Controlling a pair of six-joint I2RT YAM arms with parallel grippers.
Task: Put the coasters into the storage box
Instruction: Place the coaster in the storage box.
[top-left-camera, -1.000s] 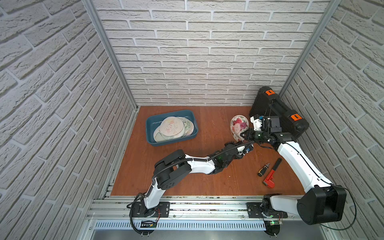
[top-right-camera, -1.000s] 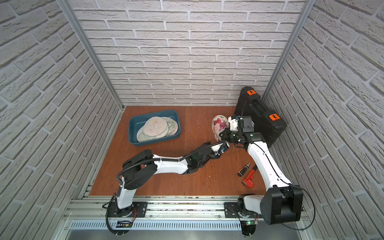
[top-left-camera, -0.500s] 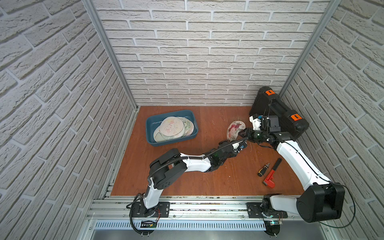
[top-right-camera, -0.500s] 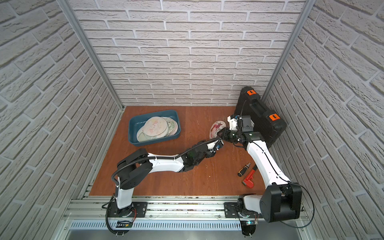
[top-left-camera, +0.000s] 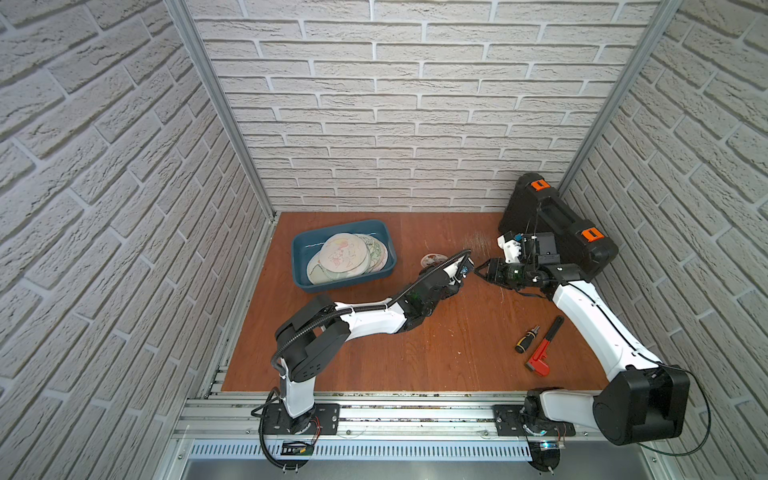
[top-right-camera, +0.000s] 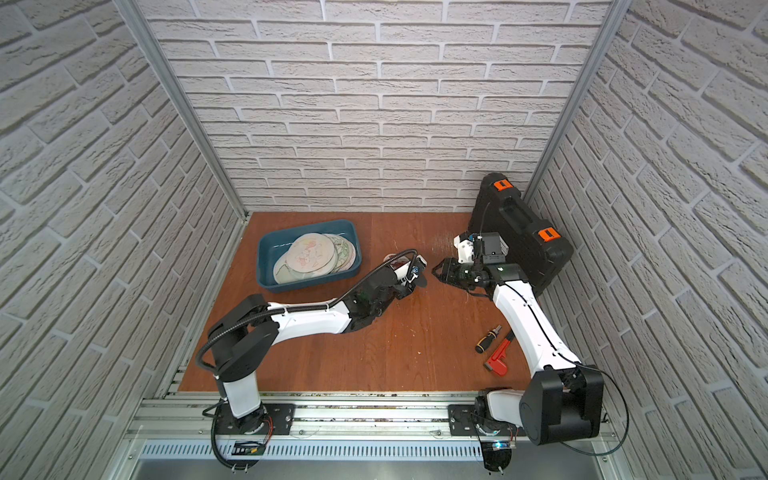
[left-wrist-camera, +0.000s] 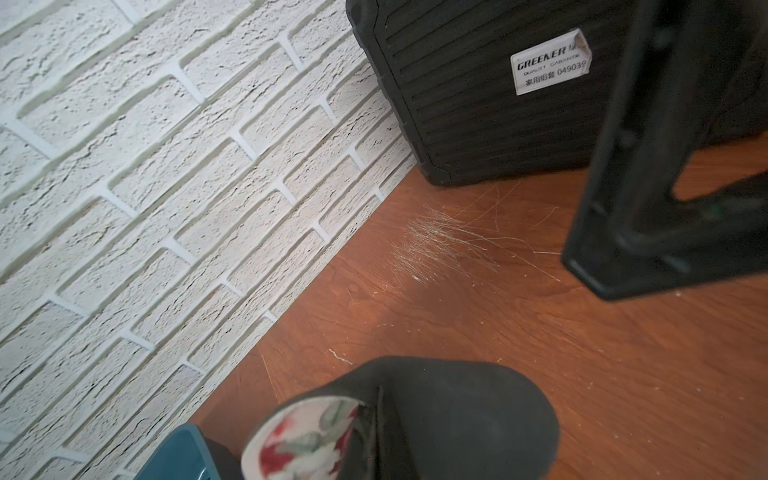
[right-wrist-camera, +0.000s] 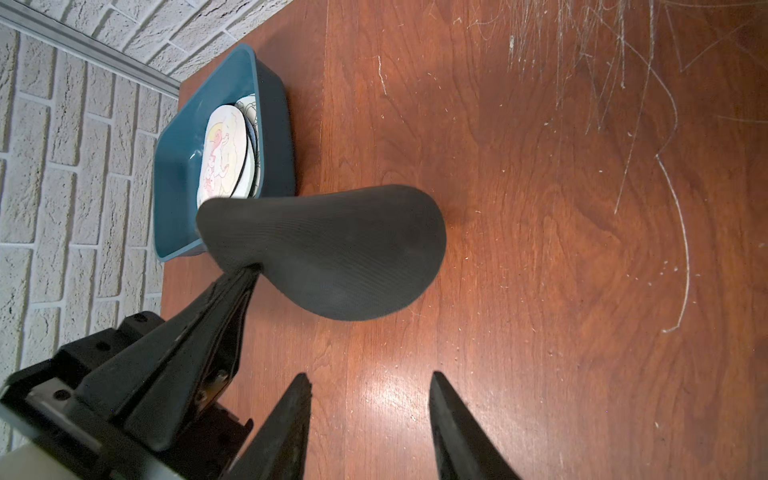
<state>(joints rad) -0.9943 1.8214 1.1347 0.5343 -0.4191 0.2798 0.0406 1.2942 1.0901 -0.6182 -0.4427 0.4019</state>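
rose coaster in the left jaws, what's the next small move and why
Probably swing the left gripper toward the storage box: its jaws are shut on the rose coaster, the right gripper stands open and clear of it, and the box sits close by.

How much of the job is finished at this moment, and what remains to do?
Done: several coasters lie stacked in the storage box. In hand: the left gripper is shut on a flowered coaster, held bent, outside the box; the right gripper is open, apart from it. Left: carry this coaster into the box. I see no other loose coaster in the top views.
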